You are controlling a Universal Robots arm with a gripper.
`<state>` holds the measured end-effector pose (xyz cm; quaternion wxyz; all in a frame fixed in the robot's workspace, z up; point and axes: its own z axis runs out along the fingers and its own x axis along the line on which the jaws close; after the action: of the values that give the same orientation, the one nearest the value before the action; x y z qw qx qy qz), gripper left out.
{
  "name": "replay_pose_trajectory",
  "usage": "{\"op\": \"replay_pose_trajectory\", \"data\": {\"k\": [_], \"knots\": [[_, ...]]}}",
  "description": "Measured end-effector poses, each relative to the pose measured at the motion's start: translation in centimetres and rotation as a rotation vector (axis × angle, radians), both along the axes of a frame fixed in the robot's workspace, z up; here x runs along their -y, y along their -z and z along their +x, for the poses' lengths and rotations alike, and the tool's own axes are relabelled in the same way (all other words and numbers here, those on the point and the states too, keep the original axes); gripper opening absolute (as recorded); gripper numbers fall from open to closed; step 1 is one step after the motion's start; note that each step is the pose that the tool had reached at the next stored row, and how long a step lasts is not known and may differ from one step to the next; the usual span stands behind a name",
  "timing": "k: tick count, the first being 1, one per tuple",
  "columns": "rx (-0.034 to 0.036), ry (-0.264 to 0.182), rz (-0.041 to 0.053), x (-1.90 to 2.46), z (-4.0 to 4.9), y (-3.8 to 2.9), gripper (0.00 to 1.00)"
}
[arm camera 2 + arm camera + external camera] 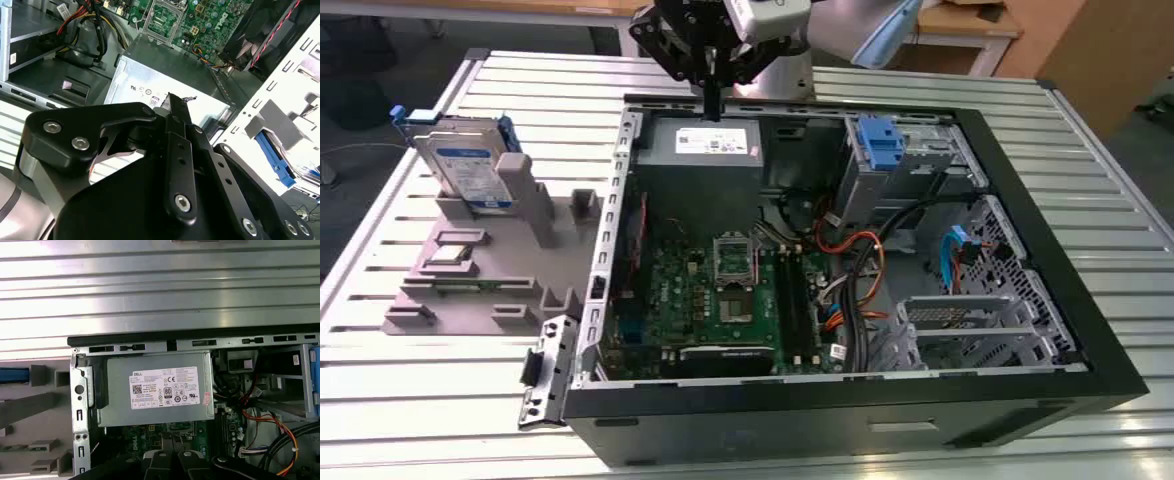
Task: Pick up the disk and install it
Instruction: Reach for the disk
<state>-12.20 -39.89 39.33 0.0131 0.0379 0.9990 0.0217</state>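
1. The disk [464, 165] stands on edge in a grey fixture [480, 270]. It is near the counter's [1107, 230] edge at the exterior view's left, toward the far corner, and well apart from the claw.
2. Its long axis runs upright with a slight lean. The labelled face turns toward the counter's near edge, and blue rails show at its upper corners.
3. The claw [711, 110] hangs over the power supply [707, 145], at the end of the open computer case [854, 420] nearest the counter's far edge. Its fingers are drawn narrow together with nothing between them. I cannot tell whether the tips touch the box.
4. The exterior view takes in the whole case, including the green motherboard [720, 300] and a blue bracket [881, 140] in the drive bay.
5. The first wrist view looks straight down on the power supply, so its label lies square. Orange and black cables [280, 435] run beside it.
6. The second wrist view shows the claw's black bolted linkage close up, with the fingers meeting as one narrow bar.
7. The disk's label is blue and white, and its print is too small to read. The power supply's white label carries black print, a barcode and round marks.
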Motion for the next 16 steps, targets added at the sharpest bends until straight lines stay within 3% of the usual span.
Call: {"op": "replay_pose_trajectory", "data": {"k": [11,16], "knots": [[0.0000,0.000,0.0000,0.00,-0.03,0.00,0.11],[0.0000,0.000,-0.0001,0.00,-0.51,0.01,0.11]]}}
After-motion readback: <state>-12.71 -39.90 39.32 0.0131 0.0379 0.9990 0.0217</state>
